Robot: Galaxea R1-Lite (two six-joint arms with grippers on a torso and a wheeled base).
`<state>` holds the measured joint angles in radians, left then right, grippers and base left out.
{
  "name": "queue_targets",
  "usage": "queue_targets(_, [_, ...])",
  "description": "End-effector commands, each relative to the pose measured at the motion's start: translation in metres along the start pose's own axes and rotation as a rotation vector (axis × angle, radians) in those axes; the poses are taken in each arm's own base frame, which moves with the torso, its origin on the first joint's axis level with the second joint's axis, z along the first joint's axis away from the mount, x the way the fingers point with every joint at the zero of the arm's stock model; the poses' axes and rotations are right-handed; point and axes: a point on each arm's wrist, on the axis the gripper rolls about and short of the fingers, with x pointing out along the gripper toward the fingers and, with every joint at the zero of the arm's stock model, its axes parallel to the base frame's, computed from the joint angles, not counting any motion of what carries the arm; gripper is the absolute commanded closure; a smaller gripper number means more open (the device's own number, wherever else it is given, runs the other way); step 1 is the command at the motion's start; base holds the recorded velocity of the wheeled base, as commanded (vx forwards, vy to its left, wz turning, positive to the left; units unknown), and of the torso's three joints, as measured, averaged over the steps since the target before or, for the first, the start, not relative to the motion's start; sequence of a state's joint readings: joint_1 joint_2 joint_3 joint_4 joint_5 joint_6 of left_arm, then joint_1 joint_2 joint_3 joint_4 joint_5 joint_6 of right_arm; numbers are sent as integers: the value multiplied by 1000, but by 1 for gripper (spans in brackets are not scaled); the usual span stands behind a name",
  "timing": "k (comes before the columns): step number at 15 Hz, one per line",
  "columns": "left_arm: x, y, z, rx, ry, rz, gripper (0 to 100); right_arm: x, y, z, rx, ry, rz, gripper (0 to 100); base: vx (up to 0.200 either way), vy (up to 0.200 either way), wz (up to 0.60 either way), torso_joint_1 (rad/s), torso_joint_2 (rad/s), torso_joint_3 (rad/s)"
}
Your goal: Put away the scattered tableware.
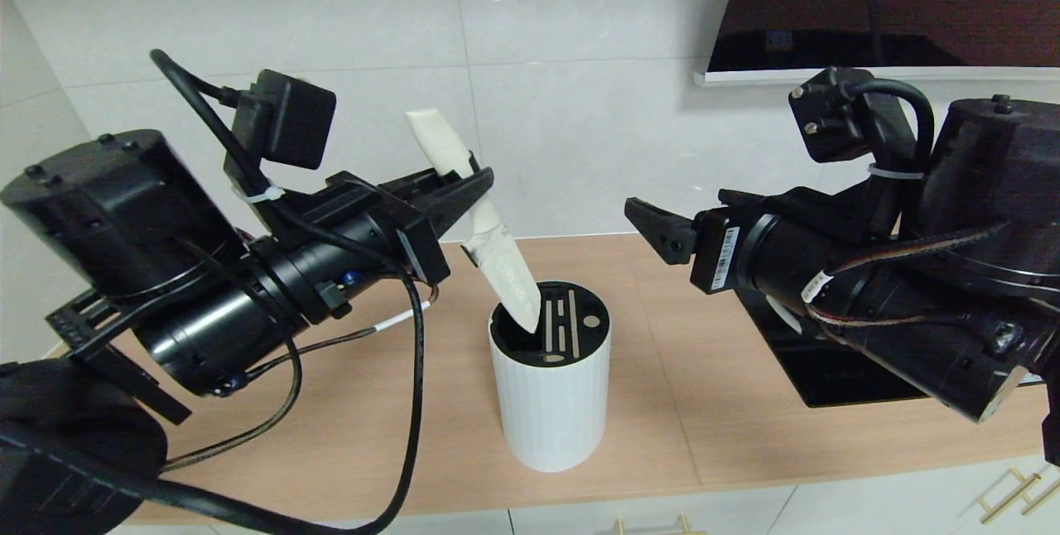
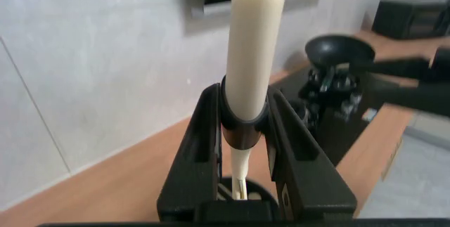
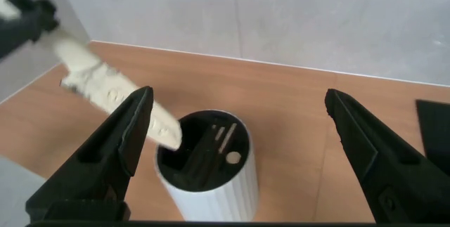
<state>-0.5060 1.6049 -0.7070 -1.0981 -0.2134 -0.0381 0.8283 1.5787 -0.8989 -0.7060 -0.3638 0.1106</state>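
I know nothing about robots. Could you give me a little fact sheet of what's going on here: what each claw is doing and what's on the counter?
holder: white cylinder, upright on the wooden counter
knife: white, tilted, tip just entering the holder's big slot
left gripper: shut on the knife's handle, above the holder
right gripper: open, empty, raised beside the holder, not touching it
cooktop: black, on the counter to the robot's right
pan: black, on the cooktop
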Motion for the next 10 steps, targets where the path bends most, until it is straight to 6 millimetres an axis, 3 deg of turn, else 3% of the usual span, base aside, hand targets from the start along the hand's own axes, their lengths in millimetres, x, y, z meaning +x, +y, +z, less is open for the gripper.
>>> queue_targets(1, [3, 1, -12, -9, 38, 1, 100, 2, 0, -2, -2, 5, -3, 0, 0, 0, 0, 0, 0, 0])
queue_targets(10, [16, -10, -62, -38, 196, -41, 100, 3, 0, -3, -4, 8, -4, 0, 0, 0, 0, 0, 0, 0])
